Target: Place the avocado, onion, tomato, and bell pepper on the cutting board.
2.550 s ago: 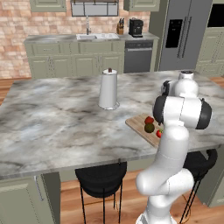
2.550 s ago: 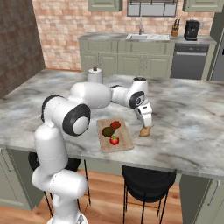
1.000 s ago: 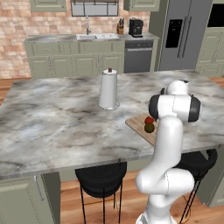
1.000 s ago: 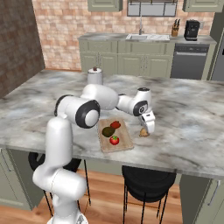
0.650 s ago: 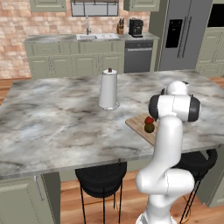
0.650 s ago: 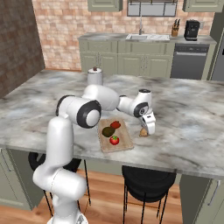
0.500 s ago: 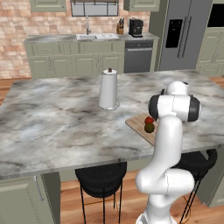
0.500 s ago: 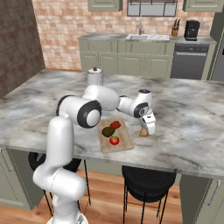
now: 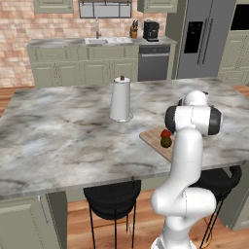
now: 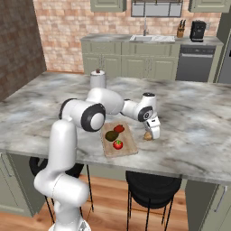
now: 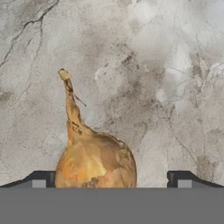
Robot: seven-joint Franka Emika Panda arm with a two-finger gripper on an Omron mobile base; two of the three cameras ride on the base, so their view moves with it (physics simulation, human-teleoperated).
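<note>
Big marble table (image 10: 194, 117) first, carrying everything. Cutting board (image 10: 128, 149) next, near the front edge, already loaded with three of the four: avocado (image 10: 110, 135), bell pepper (image 10: 119, 128) and tomato (image 10: 118, 145), clustered toward the middle, probably so nothing rolls off. Then the gripper (image 10: 154, 132), hanging low just off the board's right side, right over the onion (image 10: 148, 136), which sits on bare table beside the board and not on it. Makes sense as the last item left, so looks like the pick-up step for that one.

From the hand view: onion (image 11: 95, 162) sitting between the two dark fingertips (image 11: 41, 179), pointy stem sticking away from the camera. Jaws spread wide, one tip on each side with visible space beyond the bulb, so nothing gripped yet by the look of it. Can't tell if the pads are touching the skin.

Right base view gives the board contents and onion position clearly. Left base view blocks most of that behind the arm, just the board's left end (image 9: 151, 137) plus a red fruit and the avocado (image 9: 166, 142) peeking out. Paper towel roll (image 9: 120, 99) stands out better there.
</note>
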